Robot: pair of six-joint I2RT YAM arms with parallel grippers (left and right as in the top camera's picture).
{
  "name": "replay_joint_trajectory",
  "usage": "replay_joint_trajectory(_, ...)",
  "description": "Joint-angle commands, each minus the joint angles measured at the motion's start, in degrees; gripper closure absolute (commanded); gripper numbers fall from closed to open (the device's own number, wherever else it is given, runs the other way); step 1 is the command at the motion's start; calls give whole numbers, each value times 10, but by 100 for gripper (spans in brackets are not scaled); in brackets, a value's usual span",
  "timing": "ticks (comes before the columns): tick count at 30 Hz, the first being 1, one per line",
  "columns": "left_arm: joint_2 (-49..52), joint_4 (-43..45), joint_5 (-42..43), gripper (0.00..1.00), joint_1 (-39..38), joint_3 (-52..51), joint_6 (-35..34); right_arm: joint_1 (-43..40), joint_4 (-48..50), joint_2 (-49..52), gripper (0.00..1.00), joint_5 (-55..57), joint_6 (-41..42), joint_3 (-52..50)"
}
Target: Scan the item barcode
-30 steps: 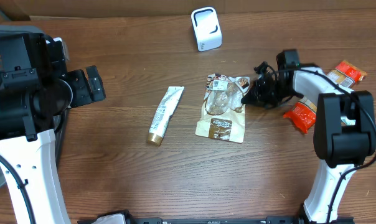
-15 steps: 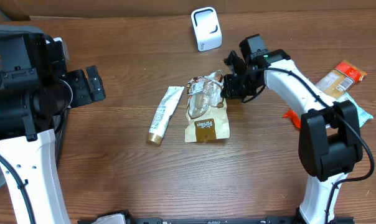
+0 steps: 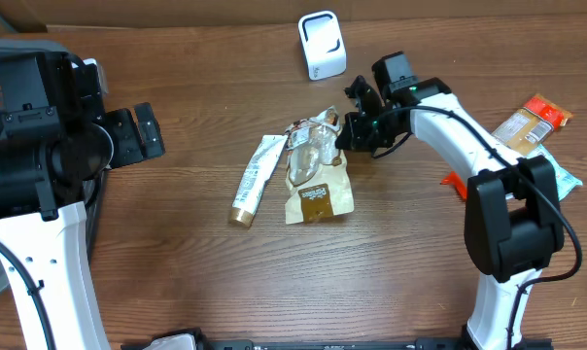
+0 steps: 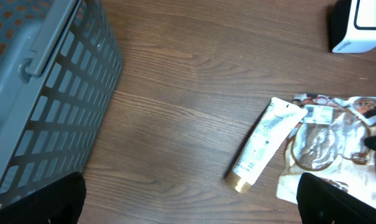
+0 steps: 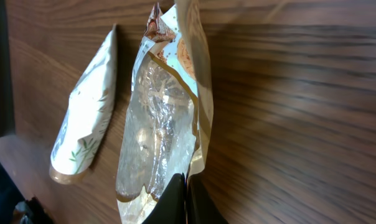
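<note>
**Right arm.** The right claw [image 3: 357, 131] is pinched fully closed on the upper right edge of the snack pouch [image 3: 318, 173]. In the right wrist view the jaws meet on a thin seam of film. I judge an edge grip was chosen because the pouch lies too flat to be taken across its body.

**Task item.** The pouch sits mid-surface, its upper end raised and crumpled toward the claw. Its lower end appears to rest on the surface [image 3: 177, 272]. It is face up, tilted by the lift at its upper right edge. The barcode scanner [image 3: 322, 44] stands near, at the far edge, apart from the pouch.

**Materials.** The pouch is soft film with a glossy clear window that creases sharply and catches glare, and a cream-and-brown printed lower panel. A white label [image 4: 319, 112] sits near its top. I cannot tell whether it carries the barcode. The scanner is a white rounded block of hard plastic. The surface is dark wood grain.

**Left arm.** The left claw [image 3: 138, 136] stands spread wide and empty, well apart from the work and beside a grey lattice basket [image 4: 45, 99].

**Other items.** A white tube [image 3: 257, 180] with a gold cap lies just beside the pouch's left edge. Orange packets [image 3: 543, 109] lie at the right.
</note>
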Motion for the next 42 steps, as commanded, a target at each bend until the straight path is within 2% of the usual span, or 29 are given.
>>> replay_joint_trajectory(1, 2, 2, 5, 1, 2, -1, -3, 13, 10, 31, 96, -16, 20, 0)
replay_joint_trajectory(16, 2, 2, 5, 0, 2, -1, -4, 17, 69, 117, 96, -98, 62, 0)
replay_joint_trajectory(18, 2, 2, 5, 1, 2, -1, -3, 17, 76, 125, 89, -122, 62, 0)
replay_joint_trajectory(22, 2, 2, 5, 1, 2, -1, -4, 22, 94, 137, 60, -148, 76, 0)
replay_joint_trajectory(23, 2, 2, 5, 1, 2, -1, -4, 24, 98, 139, 56, -149, 78, 0)
replay_joint_trajectory(31, 2, 2, 5, 0, 2, -1, -4, 65, 141, 139, 48, -145, 113, 0)
replay_joint_trajectory(35, 2, 2, 5, 1, 2, -1, -4, 88, 150, 140, 48, -97, 139, 0)
replay_joint_trajectory(37, 2, 2, 5, 0, 2, -1, -4, 96, 152, 140, 55, -79, 146, 0)
replay_joint_trajectory(42, 2, 2, 5, 0, 2, -1, -4, 95, 156, 140, 82, -84, 150, 0)
